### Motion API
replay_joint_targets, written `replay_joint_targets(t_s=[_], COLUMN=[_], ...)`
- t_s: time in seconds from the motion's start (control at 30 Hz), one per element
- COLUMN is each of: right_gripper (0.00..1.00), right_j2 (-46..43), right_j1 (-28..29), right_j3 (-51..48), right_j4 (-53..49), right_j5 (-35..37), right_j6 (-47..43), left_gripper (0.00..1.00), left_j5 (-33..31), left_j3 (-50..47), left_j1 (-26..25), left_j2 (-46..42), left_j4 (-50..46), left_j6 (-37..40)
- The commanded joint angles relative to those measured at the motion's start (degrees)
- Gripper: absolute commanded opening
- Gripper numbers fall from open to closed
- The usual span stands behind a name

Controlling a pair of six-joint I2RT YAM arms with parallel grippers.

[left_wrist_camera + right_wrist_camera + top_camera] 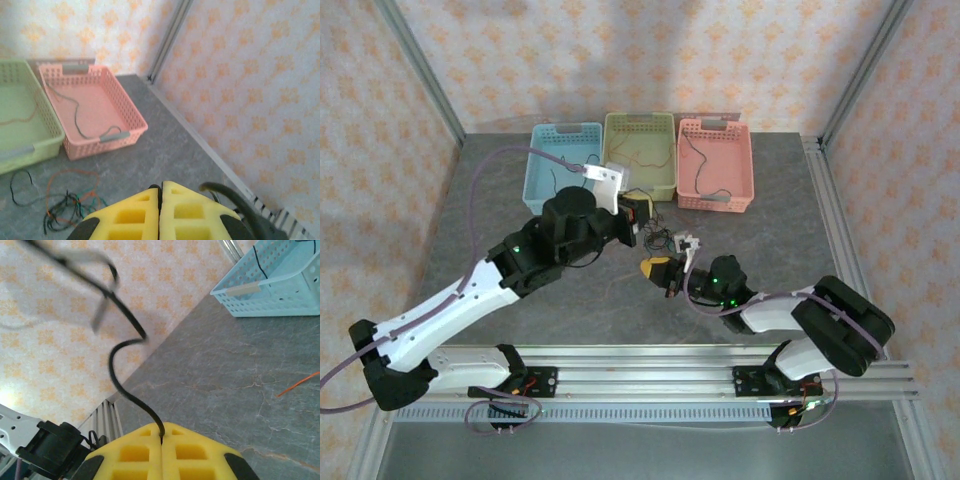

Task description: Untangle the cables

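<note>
My R tool [161,439] clamps one black cable [116,371], L tool [160,199] closed on a black cable; next I'd pull it clear of the tangle [67,207].

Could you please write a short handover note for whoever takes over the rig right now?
The left gripper is shut on a black cable, above the table.
The right gripper is shut on a black cable that rises from between its pads.
A tangle of black and orange wires lies in front of the baskets.
Done: one cable each in the blue basket, green basket and pink basket.
Left: place the held cable, then separate the tangle.
</note>
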Motion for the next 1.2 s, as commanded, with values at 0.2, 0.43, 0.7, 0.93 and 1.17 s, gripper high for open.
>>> replay_joint_targets(t_s=[0.2, 0.43, 0.7, 0.93, 1.17], right_gripper=[0.00, 0.00, 0.00, 0.00, 0.48], right_j2=[-2.7, -3.6, -3.8, -4.0, -4.5], right_j1=[0.4, 0.4, 0.4, 0.4, 0.4], right_j3=[-3.8, -4.6, -4.9, -5.1, -5.7], right_j4=[0.9, 0.2, 0.6, 0.4, 1.0], right_j5=[1.8, 2.6, 2.5, 3.4, 5.6], right_j6=[-5.2, -6.5, -6.7, -6.8, -6.6], left_gripper=[0.00, 0.00, 0.00, 0.00, 0.00], left_j5=[-5.2, -7.4, -8.6, -7.0, -7.8], left_j3=[9.2, 14.3, 18.9, 21.4, 23.9], left_j1=[4.7, 8.0, 12.7, 16.6, 19.9], left_j2=[-1.9, -1.8, 1.1, 4.6, 9.8], left_j4=[-7.2, -10.0, -12.3, -13.1, -13.5], left_j6=[1.5, 2.6, 3.0, 1.8, 1.9])
